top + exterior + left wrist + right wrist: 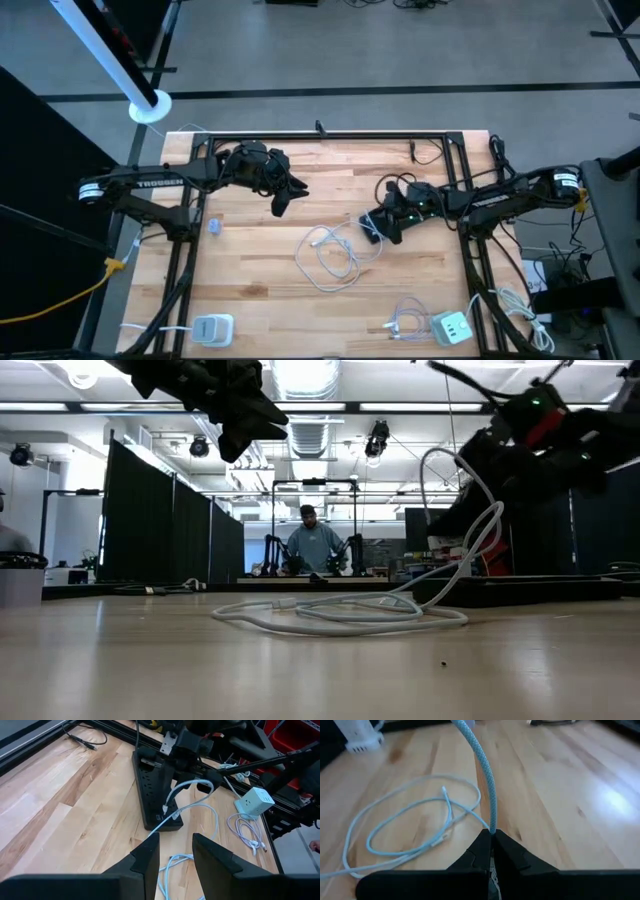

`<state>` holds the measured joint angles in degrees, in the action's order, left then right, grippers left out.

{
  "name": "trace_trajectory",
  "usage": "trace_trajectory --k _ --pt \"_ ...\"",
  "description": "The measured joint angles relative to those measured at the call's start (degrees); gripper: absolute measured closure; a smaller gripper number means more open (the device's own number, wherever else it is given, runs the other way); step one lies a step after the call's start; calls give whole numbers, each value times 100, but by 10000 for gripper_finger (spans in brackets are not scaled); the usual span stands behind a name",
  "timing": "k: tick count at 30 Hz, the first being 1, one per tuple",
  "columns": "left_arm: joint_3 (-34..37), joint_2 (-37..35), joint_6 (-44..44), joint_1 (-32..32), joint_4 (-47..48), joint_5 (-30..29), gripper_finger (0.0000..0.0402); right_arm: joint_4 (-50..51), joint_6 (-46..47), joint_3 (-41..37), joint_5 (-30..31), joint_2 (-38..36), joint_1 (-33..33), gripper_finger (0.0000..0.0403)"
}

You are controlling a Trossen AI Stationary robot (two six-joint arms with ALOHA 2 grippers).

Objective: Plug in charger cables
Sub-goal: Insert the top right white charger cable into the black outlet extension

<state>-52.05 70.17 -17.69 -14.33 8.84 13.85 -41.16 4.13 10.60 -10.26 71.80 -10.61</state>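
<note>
Right wrist view: right gripper (491,841) pinches a white cable (482,770) (loops trailing over the table (250,310)); left gripper (283,197) hovers just left of centre, fingers narrowly parted, empty.

Loose cable (330,258) mid-table, 2 charger blocks (212,328) (near edge) either side.
</note>
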Motion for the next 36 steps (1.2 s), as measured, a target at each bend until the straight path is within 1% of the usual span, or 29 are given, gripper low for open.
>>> trace_trajectory --k 4,10,15,18,22,30,36 --pt "0 0 1 -1 -16 -93 311 -492 81 -331 -5 7 0 403" --pt "0 -1 -276 -1 -25 -98 333 -547 -394 -364 -12 89 -2 403" --pt "0 0 -450 0 -25 -99 335 -573 -679 -375 -22 297 -2 403" --pt "0 0 -463 0 -24 -99 333 -853 -772 -371 -67 479 -2 403" --pt "0 0 -540 0 -24 -99 335 -1242 -777 -371 -159 723 -2 403" --pt "0 0 -562 0 -18 -99 334 -1573 -765 -360 -298 1161 -2 403" --pt "0 0 -562 0 15 -99 335 -1825 -400 -357 -493 1360 28 403"
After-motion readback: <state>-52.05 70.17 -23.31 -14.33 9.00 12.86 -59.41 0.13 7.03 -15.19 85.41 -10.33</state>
